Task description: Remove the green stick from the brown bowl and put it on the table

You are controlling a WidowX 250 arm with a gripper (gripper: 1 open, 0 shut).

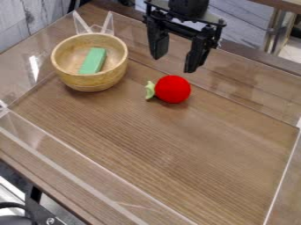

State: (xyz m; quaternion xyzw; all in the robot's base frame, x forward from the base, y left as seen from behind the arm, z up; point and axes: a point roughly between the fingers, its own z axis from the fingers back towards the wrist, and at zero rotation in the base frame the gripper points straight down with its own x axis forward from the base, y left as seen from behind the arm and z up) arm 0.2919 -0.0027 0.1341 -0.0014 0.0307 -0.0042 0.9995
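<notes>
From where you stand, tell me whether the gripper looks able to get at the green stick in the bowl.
Probably yes: the gripper looks open, and the green stick lies uncovered, though the bowl's raised wall surrounds it.

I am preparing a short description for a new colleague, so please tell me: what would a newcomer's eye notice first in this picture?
Probably the bright red fruit with its green leaf, lying on the brown table a little above the picture's middle. Next, the black gripper reaching in from the top edge, over the table. Then the tan bowl at the upper left, with the light green stick inside.
</notes>
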